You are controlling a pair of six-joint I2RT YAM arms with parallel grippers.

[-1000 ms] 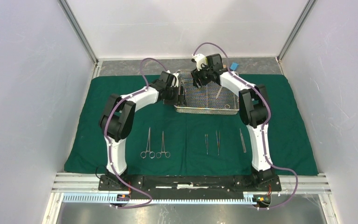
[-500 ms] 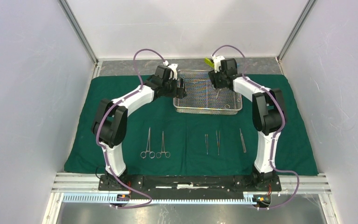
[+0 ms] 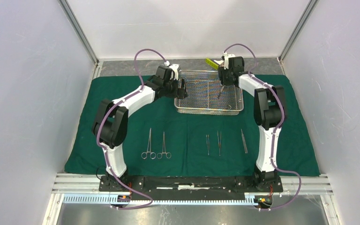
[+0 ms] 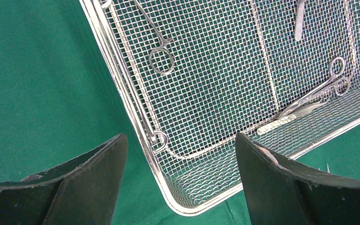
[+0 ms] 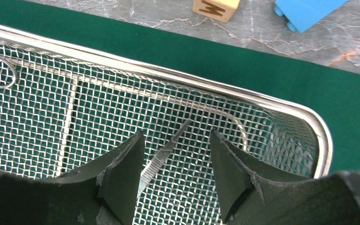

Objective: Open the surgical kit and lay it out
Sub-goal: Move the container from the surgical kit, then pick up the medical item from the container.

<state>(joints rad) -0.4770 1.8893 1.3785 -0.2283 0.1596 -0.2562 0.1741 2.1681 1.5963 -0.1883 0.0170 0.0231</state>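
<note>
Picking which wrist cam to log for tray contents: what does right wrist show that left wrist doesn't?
Right wrist only: a wooden block and a blue block on the bare tabletop beyond the cloth. The open right pincer straddles a flat steel tool without touching it.
Left wrist only: the shafts of ring-handled clamps lying in the tray, with the open left pincer over the tray's corner.
Both: the wire-mesh tray on the green cloth.

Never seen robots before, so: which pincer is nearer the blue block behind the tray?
Right. The right pincer hovers over the tray's right end, near the blue block; the left pincer is at its left end.
</note>
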